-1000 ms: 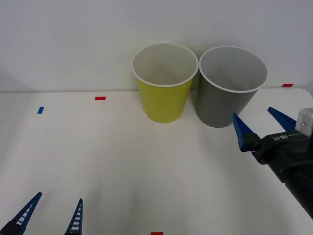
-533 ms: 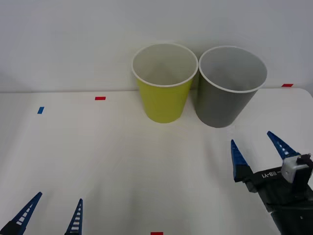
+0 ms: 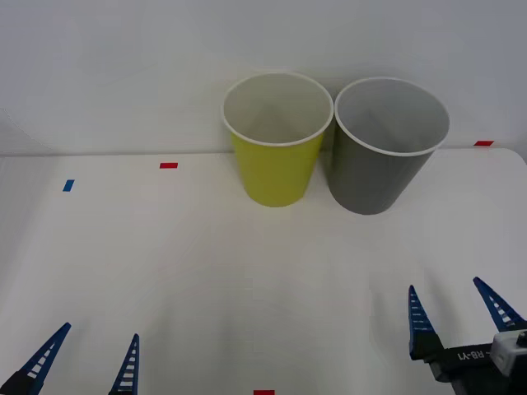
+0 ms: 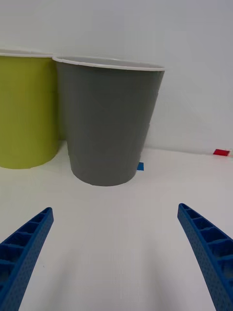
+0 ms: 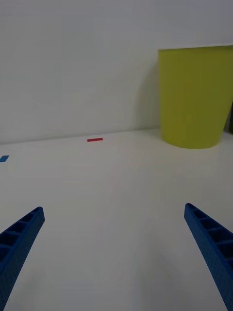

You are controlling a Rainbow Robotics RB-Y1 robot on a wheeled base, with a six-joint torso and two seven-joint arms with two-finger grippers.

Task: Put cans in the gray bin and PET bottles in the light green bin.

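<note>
You have a wide stretch of bare white table (image 3: 206,280) between the grippers and the two bins. The light green bin (image 3: 277,140) and the gray bin (image 3: 385,146) stand upright side by side at the far edge against the white wall (image 3: 123,74), rims nearly touching; you cannot tell whether their walls meet lower down.

Your right gripper (image 3: 457,317) sits low at the near right corner of the table, fingers spread wide with nothing between them, well apart from the gray bin straight ahead of it. Its body is cut off by the frame edge. Your left gripper (image 3: 89,360) rests at the near left, fingers also parted and empty, with only their tips in the front view.

In the front view you see pale inner walls in both bins, but their floors are hidden by the near rims, so you cannot tell what lies inside; no can is in sight on the table.

Small red tape marks (image 3: 169,165) and a blue tape mark (image 3: 68,185) lie flat on the table.
</note>
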